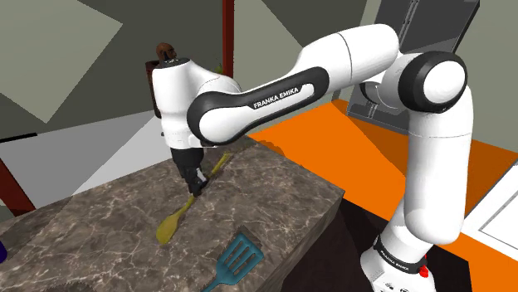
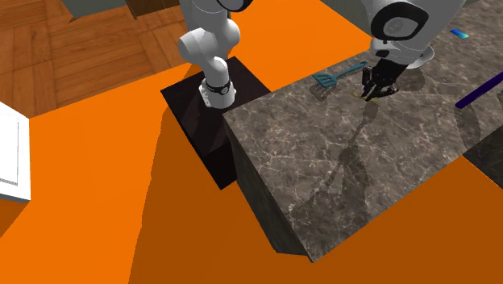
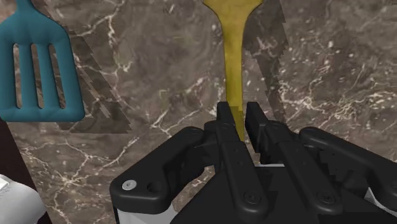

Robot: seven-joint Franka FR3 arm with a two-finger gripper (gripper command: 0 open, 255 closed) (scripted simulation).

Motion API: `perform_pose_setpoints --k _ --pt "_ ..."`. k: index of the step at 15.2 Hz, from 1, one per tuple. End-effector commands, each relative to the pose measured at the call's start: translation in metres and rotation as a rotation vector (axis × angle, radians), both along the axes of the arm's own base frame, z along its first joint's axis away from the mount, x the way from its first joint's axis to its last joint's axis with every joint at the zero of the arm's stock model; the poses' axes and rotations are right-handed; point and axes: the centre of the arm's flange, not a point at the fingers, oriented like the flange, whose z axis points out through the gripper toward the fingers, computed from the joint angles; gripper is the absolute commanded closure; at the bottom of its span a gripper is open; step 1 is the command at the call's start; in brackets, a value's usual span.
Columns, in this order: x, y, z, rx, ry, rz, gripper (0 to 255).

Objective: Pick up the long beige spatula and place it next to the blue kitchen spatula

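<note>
The yellowish-beige spatula (image 3: 232, 44) is clasped by its handle between the fingers of the black gripper (image 3: 240, 118), low over the marble counter (image 1: 100, 224). The blue slotted spatula (image 3: 38, 70) is seen beside its blade, apart from it and close to the counter's edge, with bare marble left between the two.

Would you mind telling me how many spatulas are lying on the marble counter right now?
2. The long yellow spatula lies on the marble counter, its handle clasped by the gripper; the blue slotted spatula lies beside it, nearer the stand. The arm may hide others.
</note>
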Motion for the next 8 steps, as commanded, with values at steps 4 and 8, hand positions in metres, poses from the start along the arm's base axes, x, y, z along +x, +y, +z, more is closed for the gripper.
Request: perform_pose_setpoints --k 4,8 --pt "0.000 0.005 -0.024 -0.001 0.000 -0.002 255" --pt "0.000 0.005 -0.045 -0.001 0.000 -0.002 255"
